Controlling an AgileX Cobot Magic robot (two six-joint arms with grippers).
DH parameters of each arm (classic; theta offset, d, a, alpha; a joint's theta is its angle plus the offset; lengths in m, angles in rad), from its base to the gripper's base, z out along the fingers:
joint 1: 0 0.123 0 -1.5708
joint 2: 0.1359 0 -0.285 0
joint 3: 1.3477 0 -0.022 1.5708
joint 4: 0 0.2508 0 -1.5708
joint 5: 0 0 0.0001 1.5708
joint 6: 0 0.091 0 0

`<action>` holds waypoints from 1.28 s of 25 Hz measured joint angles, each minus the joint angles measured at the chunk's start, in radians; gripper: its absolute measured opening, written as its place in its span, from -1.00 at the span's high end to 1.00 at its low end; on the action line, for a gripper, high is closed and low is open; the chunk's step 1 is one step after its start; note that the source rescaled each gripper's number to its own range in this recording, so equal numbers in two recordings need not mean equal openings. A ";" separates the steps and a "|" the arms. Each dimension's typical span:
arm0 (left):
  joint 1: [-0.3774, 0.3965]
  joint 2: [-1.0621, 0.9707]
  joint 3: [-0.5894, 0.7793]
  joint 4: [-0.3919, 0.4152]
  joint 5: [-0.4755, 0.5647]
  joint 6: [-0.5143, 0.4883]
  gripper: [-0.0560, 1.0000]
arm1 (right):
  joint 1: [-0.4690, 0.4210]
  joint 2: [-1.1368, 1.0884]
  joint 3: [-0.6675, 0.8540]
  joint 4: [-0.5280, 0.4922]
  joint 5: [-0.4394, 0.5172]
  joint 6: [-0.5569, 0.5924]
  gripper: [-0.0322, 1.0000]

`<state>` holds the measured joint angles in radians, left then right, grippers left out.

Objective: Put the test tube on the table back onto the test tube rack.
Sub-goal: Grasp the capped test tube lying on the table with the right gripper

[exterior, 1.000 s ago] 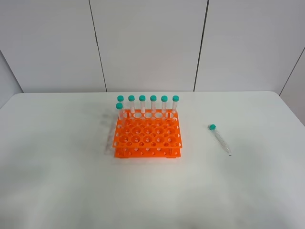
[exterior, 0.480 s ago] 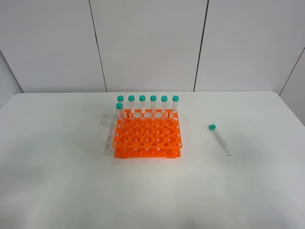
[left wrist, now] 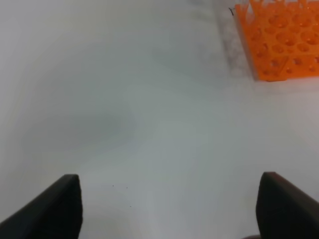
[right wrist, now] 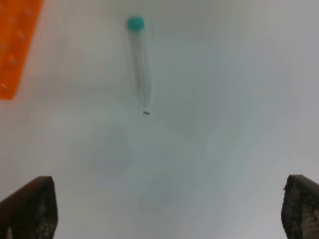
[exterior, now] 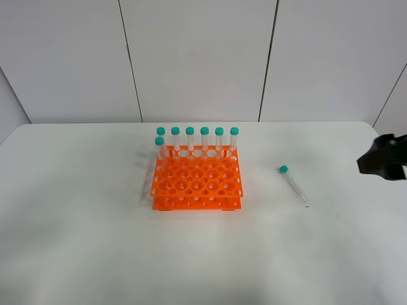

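Observation:
The test tube (exterior: 293, 184) lies flat on the white table (exterior: 76, 222), to the right of the orange test tube rack (exterior: 197, 184), teal cap toward the back. In the right wrist view the tube (right wrist: 139, 64) lies ahead of my open, empty right gripper (right wrist: 164, 209), well apart from it, with a corner of the rack (right wrist: 15, 45) to one side. My right arm (exterior: 385, 157) shows at the right edge of the high view. My left gripper (left wrist: 169, 214) is open and empty over bare table, with the rack (left wrist: 279, 40) ahead.
Several teal-capped tubes (exterior: 197, 136) stand upright along the rack's back row, one more at its left side. White wall panels rise behind the table's far edge.
My right arm has come into the high view at the right edge. The tube and the rack have not moved.

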<state>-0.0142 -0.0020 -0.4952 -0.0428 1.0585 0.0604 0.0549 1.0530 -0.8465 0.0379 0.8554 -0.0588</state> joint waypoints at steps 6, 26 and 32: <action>0.000 0.000 0.000 0.000 0.000 0.000 -1.00 | 0.000 0.434 -0.202 0.000 0.007 -0.004 -1.00; 0.000 0.000 0.000 0.000 0.000 0.000 -1.00 | 0.074 0.959 -0.483 0.004 -0.058 -0.055 -1.00; 0.000 0.000 0.000 0.000 0.000 0.000 -1.00 | 0.074 1.028 -0.483 0.004 -0.095 -0.055 -1.00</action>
<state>-0.0142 -0.0020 -0.4952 -0.0428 1.0585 0.0604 0.1294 2.0808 -1.3298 0.0423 0.7604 -0.1135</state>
